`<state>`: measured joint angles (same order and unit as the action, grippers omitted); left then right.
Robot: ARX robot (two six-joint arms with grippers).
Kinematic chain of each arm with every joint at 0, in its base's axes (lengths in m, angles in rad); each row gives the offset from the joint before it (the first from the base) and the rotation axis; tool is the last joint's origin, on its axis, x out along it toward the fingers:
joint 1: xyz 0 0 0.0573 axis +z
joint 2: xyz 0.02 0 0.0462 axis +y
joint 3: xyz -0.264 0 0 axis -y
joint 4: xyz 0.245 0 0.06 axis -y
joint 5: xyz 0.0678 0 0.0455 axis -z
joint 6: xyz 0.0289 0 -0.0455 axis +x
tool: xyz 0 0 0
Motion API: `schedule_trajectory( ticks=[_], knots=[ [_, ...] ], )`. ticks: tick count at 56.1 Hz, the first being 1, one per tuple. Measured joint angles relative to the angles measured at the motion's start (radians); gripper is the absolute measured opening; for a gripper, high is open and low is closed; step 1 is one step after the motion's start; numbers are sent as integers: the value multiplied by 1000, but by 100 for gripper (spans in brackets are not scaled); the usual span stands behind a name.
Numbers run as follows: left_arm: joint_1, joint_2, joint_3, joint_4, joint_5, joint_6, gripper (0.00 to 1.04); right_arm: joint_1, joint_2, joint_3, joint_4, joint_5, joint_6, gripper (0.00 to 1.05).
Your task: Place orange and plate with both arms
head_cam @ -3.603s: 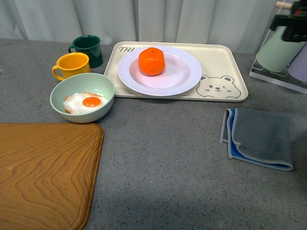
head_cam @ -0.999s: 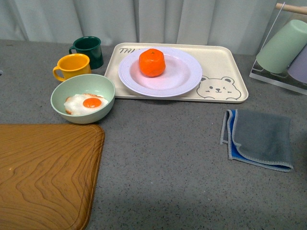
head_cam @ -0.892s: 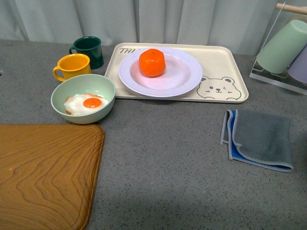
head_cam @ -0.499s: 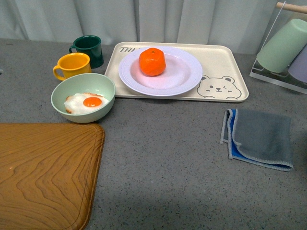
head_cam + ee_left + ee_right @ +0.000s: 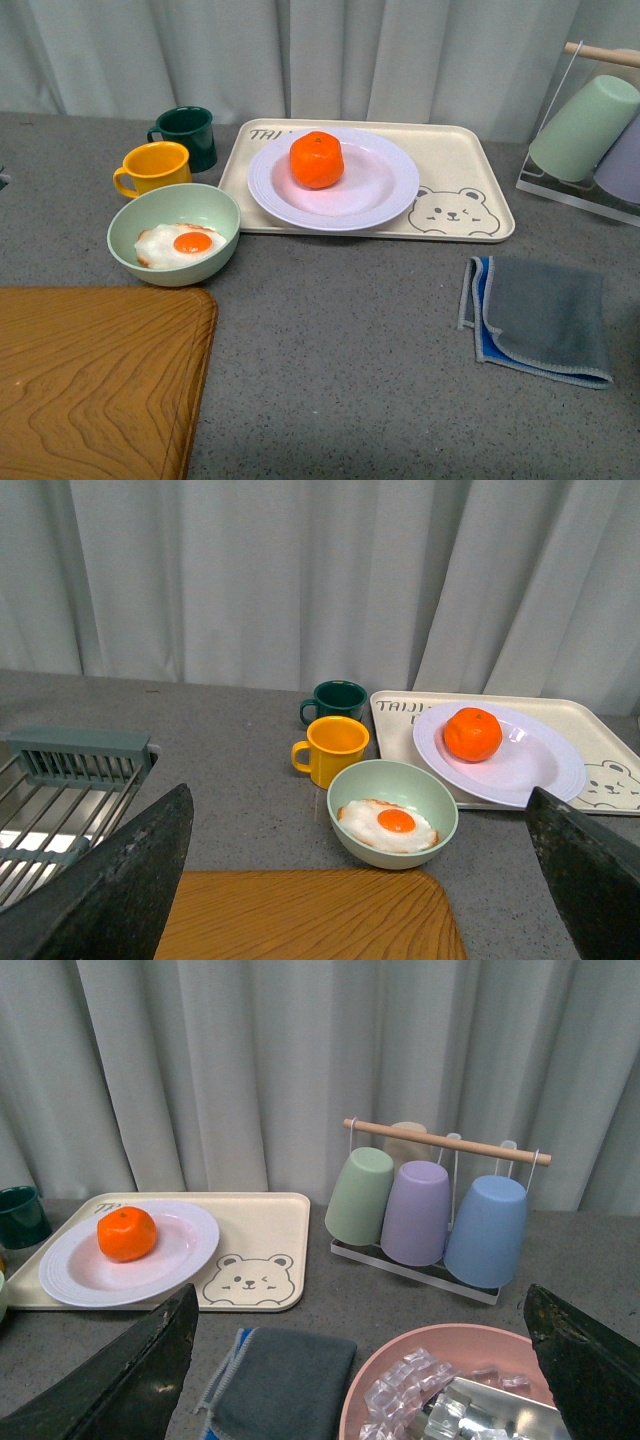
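Left gripper (image 5: 360, 880) and right gripper (image 5: 360, 1360) both spread wide, holding nothing.
One orange (image 5: 317, 159) sits on one plate (image 5: 380, 195), on the bear tray (image 5: 470, 160); two mugs, one egg bowl (image 5: 215, 205) nearby.

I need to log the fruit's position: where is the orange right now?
In the front view, the orange sits on the white plate, toward its left-rear part; the plate rests on the cream bear tray, right of the mugs.

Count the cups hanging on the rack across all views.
4: green cup, purple cup and blue cup in front on the rack, plus a beige one mostly hidden behind; others may be hidden.
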<state>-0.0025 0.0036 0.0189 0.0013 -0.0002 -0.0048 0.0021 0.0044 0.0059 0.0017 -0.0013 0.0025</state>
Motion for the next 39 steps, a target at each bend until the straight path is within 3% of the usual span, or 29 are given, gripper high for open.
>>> schedule_trajectory(
  ticks=[39],
  knots=[
    [0,0,0,0,0,0,98,0,0,0,0,0,0,95]
  ],
)
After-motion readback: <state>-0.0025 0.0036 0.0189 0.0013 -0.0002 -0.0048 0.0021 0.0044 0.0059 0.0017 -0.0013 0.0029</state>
